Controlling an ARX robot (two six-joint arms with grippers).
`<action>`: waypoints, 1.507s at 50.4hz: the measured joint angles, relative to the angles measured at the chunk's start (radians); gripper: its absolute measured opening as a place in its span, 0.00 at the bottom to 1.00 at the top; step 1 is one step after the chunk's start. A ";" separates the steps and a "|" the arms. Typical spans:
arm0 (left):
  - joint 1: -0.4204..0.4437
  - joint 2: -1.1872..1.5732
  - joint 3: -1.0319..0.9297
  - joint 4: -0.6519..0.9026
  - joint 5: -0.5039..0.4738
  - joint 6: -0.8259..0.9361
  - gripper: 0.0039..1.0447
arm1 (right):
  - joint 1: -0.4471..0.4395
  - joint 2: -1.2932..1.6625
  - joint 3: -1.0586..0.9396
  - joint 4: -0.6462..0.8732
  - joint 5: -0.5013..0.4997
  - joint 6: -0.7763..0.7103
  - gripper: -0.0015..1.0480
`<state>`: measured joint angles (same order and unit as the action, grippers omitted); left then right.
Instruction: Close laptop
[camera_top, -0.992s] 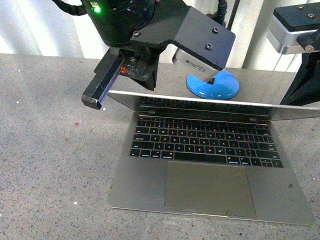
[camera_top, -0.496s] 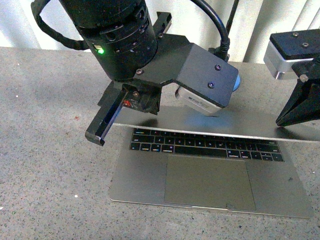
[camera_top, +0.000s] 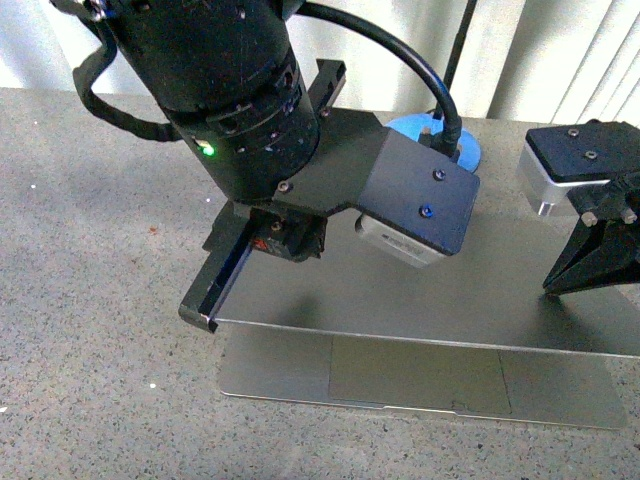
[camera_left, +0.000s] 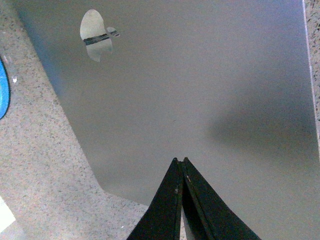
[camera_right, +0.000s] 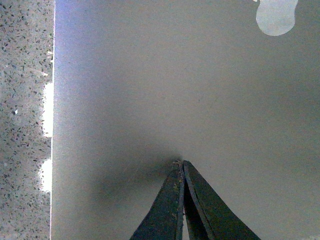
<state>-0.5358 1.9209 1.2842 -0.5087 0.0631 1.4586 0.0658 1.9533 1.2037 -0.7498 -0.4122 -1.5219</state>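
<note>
Now, laptop (camera_top: 400, 300): on the speckled table (camera_top: 80, 250), lid lowered almost flat, trackpad edge showing.
Left gripper (camera_left: 179, 161): fingers together, above lid's left part.
Right gripper (camera_right: 180, 163): fingers together, tips on lid.

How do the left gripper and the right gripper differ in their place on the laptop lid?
The left gripper sits over the left part of the laptop lid; the right gripper sits further forward, toward the right side. The left gripper's arm hides much of the lid in the front view; the right gripper's arm hides little. Both are shut, only the right one's tips down on the lid.
</note>
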 joint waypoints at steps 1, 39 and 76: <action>-0.001 0.000 -0.002 0.002 0.000 -0.001 0.03 | 0.000 0.002 -0.002 0.003 0.000 0.000 0.03; -0.033 0.050 -0.130 0.091 0.027 -0.042 0.03 | 0.020 0.061 -0.111 0.109 -0.003 0.009 0.03; 0.045 -0.117 -0.122 0.357 0.183 -0.253 0.03 | 0.012 -0.089 -0.100 0.424 -0.213 0.225 0.03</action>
<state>-0.4904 1.8038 1.1622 -0.1516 0.2462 1.2053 0.0776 1.8641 1.1038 -0.3256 -0.6250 -1.2968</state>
